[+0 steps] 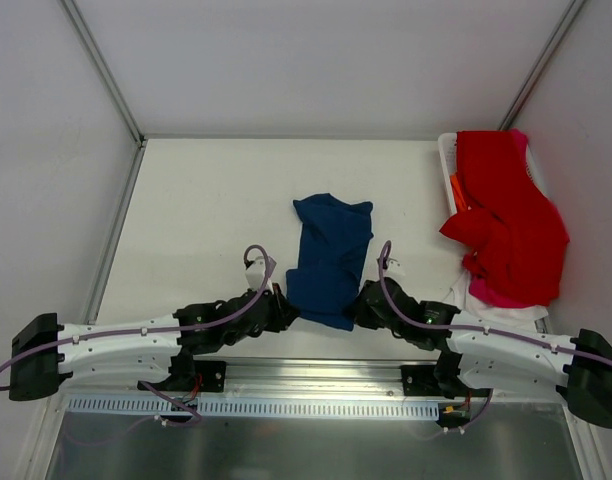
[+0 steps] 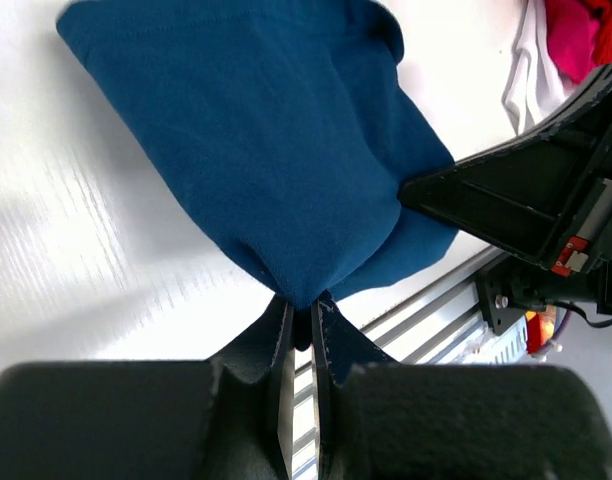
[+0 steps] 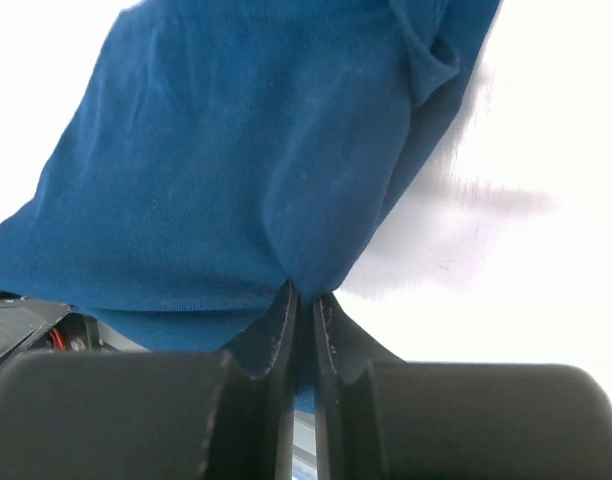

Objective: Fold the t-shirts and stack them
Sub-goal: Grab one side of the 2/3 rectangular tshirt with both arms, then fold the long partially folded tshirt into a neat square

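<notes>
A navy blue t-shirt [image 1: 329, 259] lies bunched in a narrow strip near the table's front middle, no print showing. My left gripper [image 1: 286, 310] is shut on its near left corner, cloth [image 2: 286, 150] pinched between the fingertips [image 2: 304, 305]. At the near right corner my right gripper [image 1: 361, 305] is shut on the same shirt [image 3: 256, 160], with fabric squeezed between its fingertips [image 3: 304, 297]. A red t-shirt [image 1: 508, 215] drapes over the basket at the right, with pink cloth [image 1: 496, 295] and white cloth [image 1: 506, 312] under it.
The white plastic basket [image 1: 448, 160] stands at the table's right edge, mostly covered by clothes. A metal rail [image 1: 316, 375] runs along the near edge between the arm bases. White walls close in the table on the left, back and right.
</notes>
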### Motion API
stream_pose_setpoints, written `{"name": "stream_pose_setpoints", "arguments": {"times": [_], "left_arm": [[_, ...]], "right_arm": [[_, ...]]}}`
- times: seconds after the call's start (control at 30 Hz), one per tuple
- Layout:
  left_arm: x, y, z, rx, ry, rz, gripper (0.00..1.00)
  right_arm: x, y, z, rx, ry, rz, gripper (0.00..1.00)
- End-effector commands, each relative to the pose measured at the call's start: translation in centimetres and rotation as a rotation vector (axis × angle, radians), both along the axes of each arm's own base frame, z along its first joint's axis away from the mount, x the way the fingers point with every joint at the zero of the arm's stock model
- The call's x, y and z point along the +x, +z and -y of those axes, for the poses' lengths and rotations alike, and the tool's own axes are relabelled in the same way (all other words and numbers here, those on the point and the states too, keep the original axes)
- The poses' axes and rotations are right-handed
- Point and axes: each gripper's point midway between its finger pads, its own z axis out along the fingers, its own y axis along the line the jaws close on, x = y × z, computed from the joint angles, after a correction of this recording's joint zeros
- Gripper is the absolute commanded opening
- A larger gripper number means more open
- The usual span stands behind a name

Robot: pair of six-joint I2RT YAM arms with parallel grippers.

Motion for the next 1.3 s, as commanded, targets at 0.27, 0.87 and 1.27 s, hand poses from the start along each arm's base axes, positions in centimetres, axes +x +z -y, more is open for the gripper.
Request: {"name": "stream_pose_setpoints", "arguments": {"times": [0.27, 0.87, 1.27], "left_arm": [[3.9, 8.5, 2.1, 0.018, 0.062, 0.204, 0.0], [12.3, 12.9, 3.0, 0.025, 0.116, 0.21, 0.0], [19.4, 12.2, 3.4, 0.044, 0.139, 0.142, 0.0]], "right_arm": [[3.2, 5.3, 2.5, -0.207, -0.099, 0.109, 0.0], [10.0, 8.2, 1.5, -0.194, -0.128, -0.012, 0.01], [15.6, 6.2, -0.7, -0.194, -0.097, -0.152, 0.0]]}}
